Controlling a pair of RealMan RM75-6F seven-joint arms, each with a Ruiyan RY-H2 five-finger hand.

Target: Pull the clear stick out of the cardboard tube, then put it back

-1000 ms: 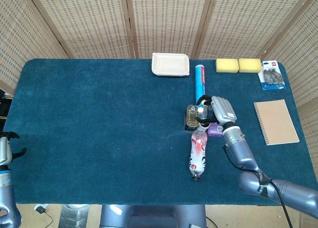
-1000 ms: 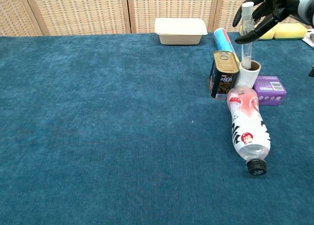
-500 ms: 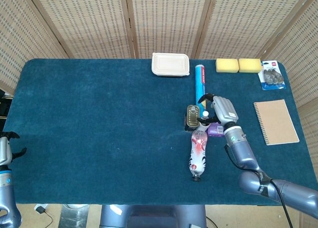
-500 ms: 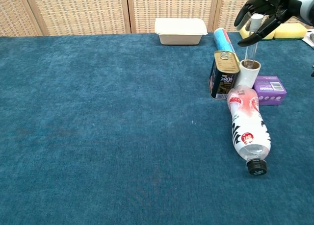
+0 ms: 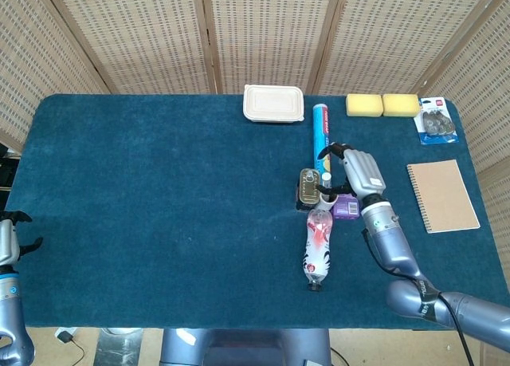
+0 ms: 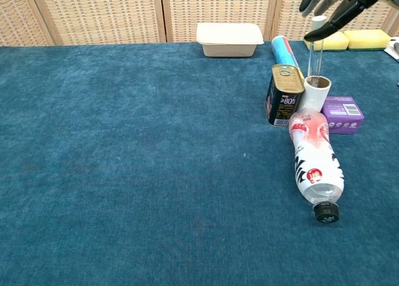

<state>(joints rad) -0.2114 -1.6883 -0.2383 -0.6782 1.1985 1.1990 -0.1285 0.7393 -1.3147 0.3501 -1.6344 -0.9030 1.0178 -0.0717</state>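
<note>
**Clear stick stands in cardboard tube, robot hand at its cap**

A dark blue cloth-covered table (image 5: 159,206) carries a cluster of objects at its right side. The robot's right hand (image 6: 336,2), at the far right edge of the chest view, has dark fingers (image 6: 312,0) curled about the white cap of the clear plastic stick (image 6: 313,49); whether they pinch it or merely surround it cannot be told. The stick stands upright with its lower end inside the short white cardboard tube (image 6: 316,93), which sits just beside a gold-topped rectangular tin (image 6: 283,94) and a small purple box (image 6: 343,114). A clear plastic bottle with a red-and-white label (image 6: 315,164) lies on its side nearer the camera, touching the tube.

The stick looks light, stiff and slick; the capped top appears the surest place to grip. The tube seems light enough to tip. The left hand (image 5: 8,238), cut off at the near left edge, holds nothing, fingers apart.
</note>
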